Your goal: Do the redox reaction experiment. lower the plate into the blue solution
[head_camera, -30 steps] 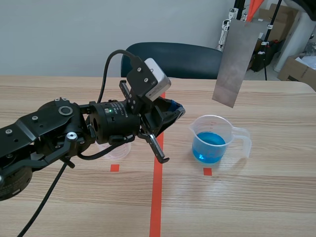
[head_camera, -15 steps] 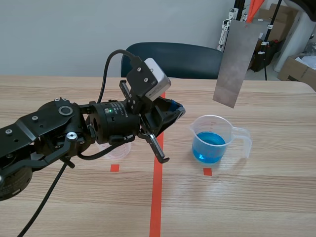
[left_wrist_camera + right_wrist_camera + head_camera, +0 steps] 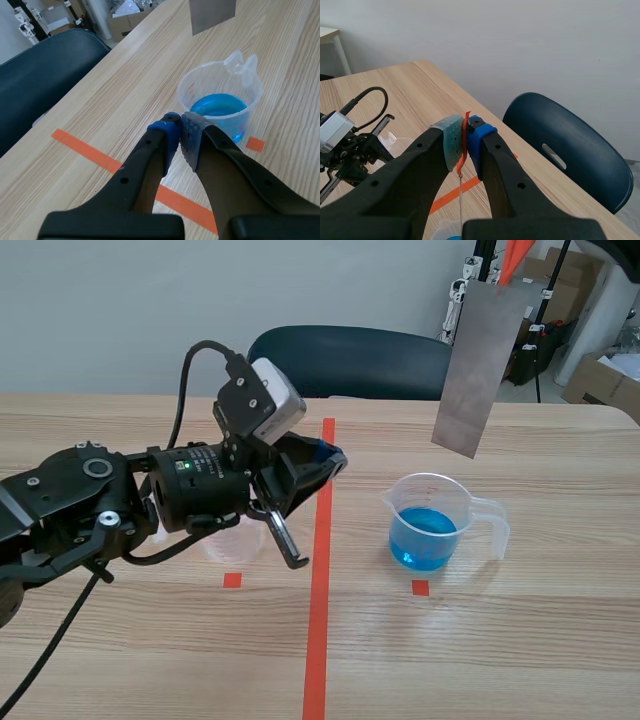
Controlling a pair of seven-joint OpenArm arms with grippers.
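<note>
Plate (image 3: 478,365) hangs tilted above beaker (image 3: 432,525) of blue solution (image 3: 425,538), on orange strip (image 3: 464,142) pinched by right gripper (image 3: 465,132); left gripper (image 3: 179,127) closed, empty. Risk: dangling plate swings, clips rim, tips beaker

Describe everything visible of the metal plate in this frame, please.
The metal plate is a thin, dull grey rectangular sheet. It hangs in the air, tilted, its lower edge above and behind the measuring cup of blue solution, not touching it. An orange strip at its top runs up into the right claw, which is shut on it.
</note>
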